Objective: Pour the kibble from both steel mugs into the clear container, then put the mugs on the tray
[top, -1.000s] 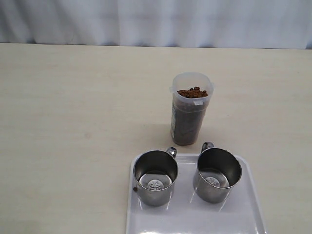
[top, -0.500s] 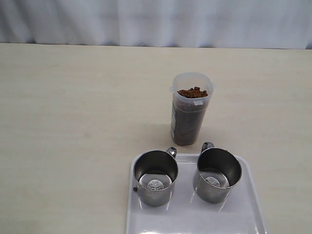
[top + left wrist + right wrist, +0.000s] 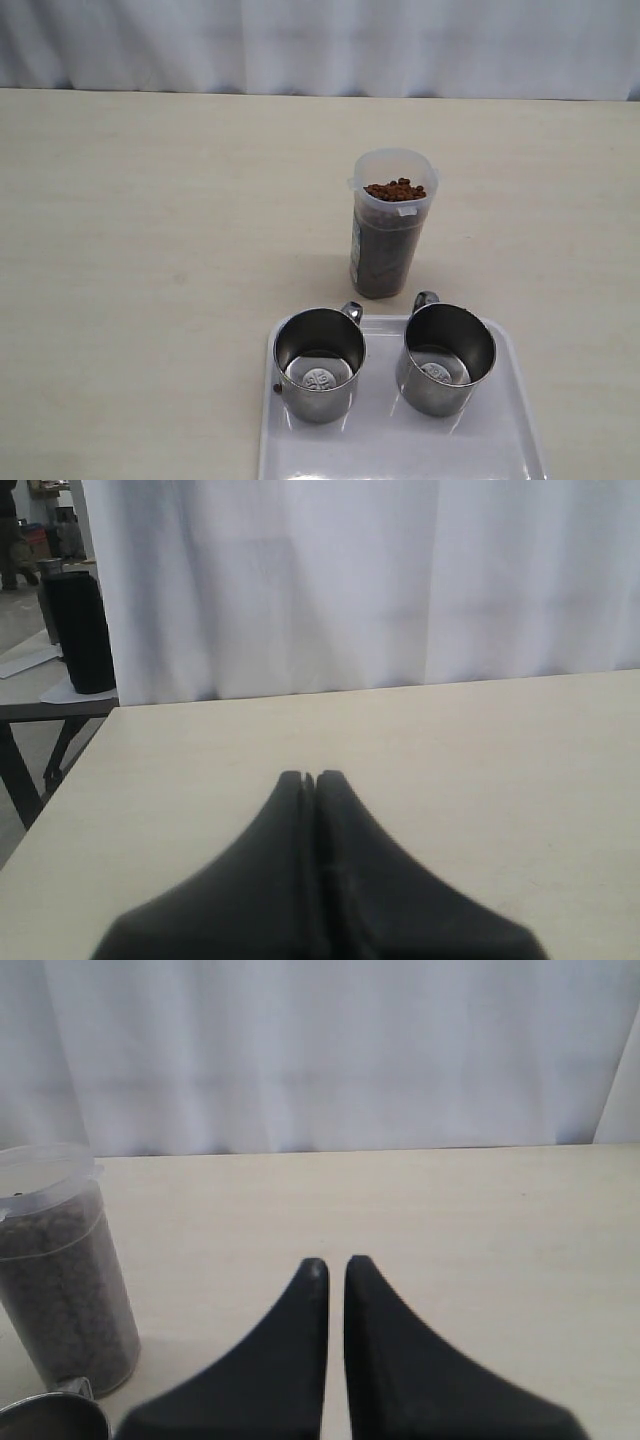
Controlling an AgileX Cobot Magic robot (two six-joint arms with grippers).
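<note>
Two steel mugs stand upright and empty on the tray [image 3: 400, 445], the left mug [image 3: 319, 365] and the right mug [image 3: 446, 358] side by side. The clear container [image 3: 390, 225] stands on the tabletop [image 3: 150, 250] just beyond the tray, kibble [image 3: 396, 189] heaped near its rim, so the task looks finished. On the left gripper [image 3: 310, 780] the jaws press together; on the right gripper [image 3: 335, 1265] they sit a slit apart, both gripping nothing. The tray's near edge is cut off. A dark speck [image 3: 277, 388] beside it may be a stray pellet.
</note>
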